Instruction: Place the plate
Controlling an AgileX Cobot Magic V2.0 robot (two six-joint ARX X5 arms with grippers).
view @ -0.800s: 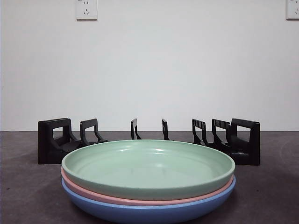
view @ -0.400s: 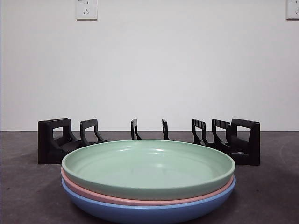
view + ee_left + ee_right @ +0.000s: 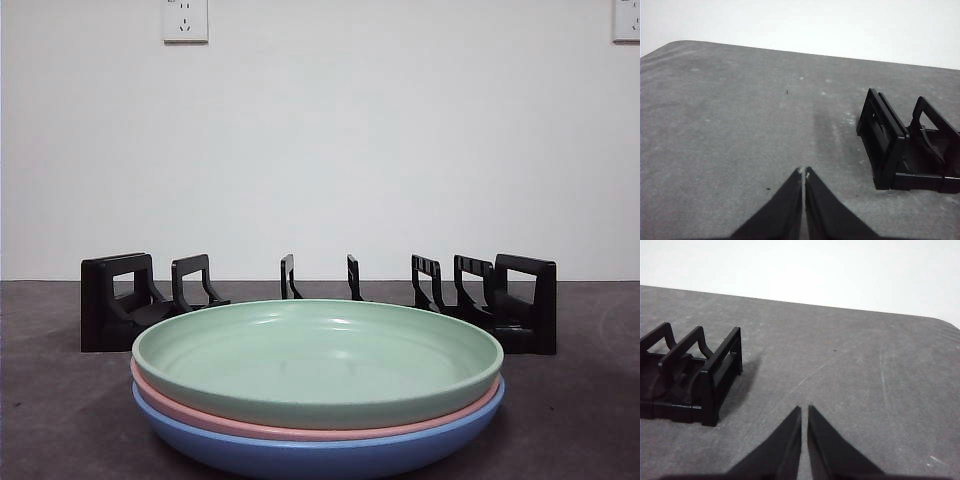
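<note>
A pale green plate point(image 3: 318, 358) lies on top of a stack, with a pink plate point(image 3: 300, 428) under it and a blue plate point(image 3: 320, 455) at the bottom, near and low in the front view. Behind the stack stands a black slotted plate rack point(image 3: 318, 300). My left gripper point(image 3: 804, 172) hovers shut over bare table beside one end of the rack point(image 3: 910, 145). My right gripper point(image 3: 804, 410) is shut too, over bare table beside the rack's other end point(image 3: 690, 380). Neither wrist view shows the plates, and neither gripper holds anything.
The dark grey table point(image 3: 580, 420) runs back to a white wall with two sockets point(image 3: 185, 20). The table's rounded far corners show in both wrist views.
</note>
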